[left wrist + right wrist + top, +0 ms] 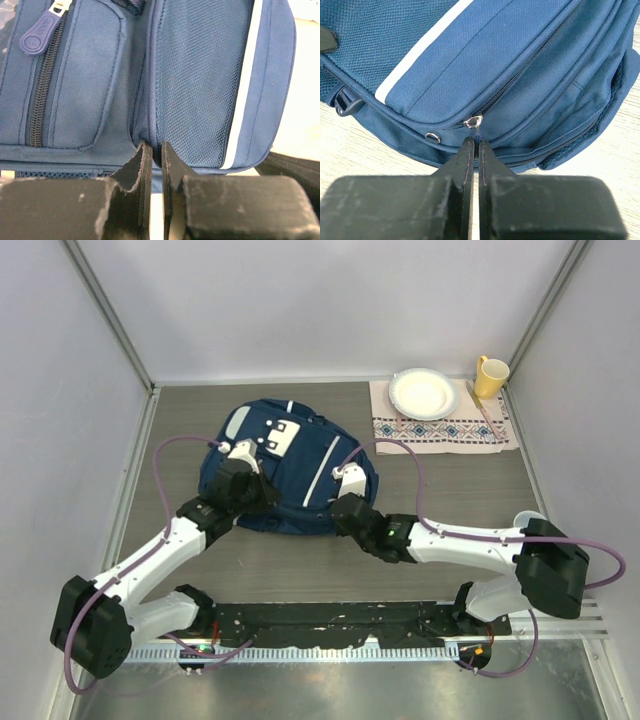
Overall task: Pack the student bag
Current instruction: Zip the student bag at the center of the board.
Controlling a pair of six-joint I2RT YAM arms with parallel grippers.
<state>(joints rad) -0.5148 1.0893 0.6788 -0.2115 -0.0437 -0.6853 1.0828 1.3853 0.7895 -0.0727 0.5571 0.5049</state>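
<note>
Pinching the student bag (285, 475) from both sides: left gripper (155, 148) nearly closed on fabric at its tips, right gripper (476, 144) clamped on the zipper pull (473, 122) just ahead. The bag looks zipped, so packing seems barely begun.

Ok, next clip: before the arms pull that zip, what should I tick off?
1. Right claw shut on zip pull: ok.
2. Left claw bracing bag: ok, pinching its edge seam beside the mesh pocket.
3. Bag flat on table: ok.
4. Zip open: not ok, the track past the pull looks closed.
5. Things to pack at hand: cannot tell; only a plate, cup and cutlery on a mat, and a second cup, far right.
</note>
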